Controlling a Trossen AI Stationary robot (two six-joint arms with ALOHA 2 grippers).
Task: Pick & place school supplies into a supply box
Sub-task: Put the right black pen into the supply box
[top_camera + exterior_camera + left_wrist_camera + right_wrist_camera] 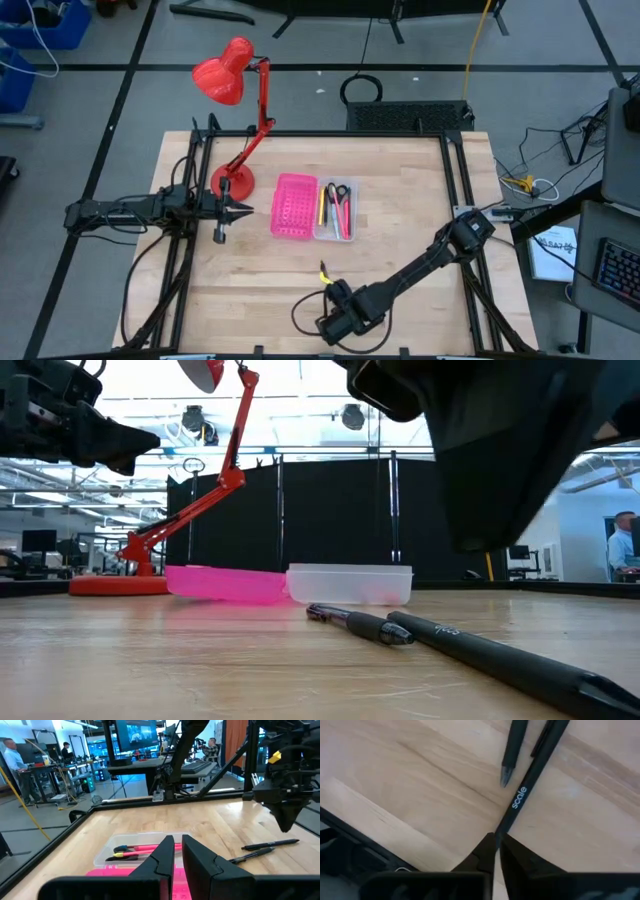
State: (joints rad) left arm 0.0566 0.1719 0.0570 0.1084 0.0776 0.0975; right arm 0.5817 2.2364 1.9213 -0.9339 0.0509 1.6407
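Lying on grainy wood, two slim black pens (530, 775) nearly touch.

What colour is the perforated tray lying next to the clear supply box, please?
Bright pink; the perforated tray shows best in the high view, left of the supply box.

2 black pens (440, 640) lie before the clear supply box (350, 583).

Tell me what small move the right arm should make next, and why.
Probably open the jaws and lower onto the pen. The right gripper has its jaws nearly shut and empty above the black pen with white lettering, which lies on the wooden table, far from the clear plastic tray.
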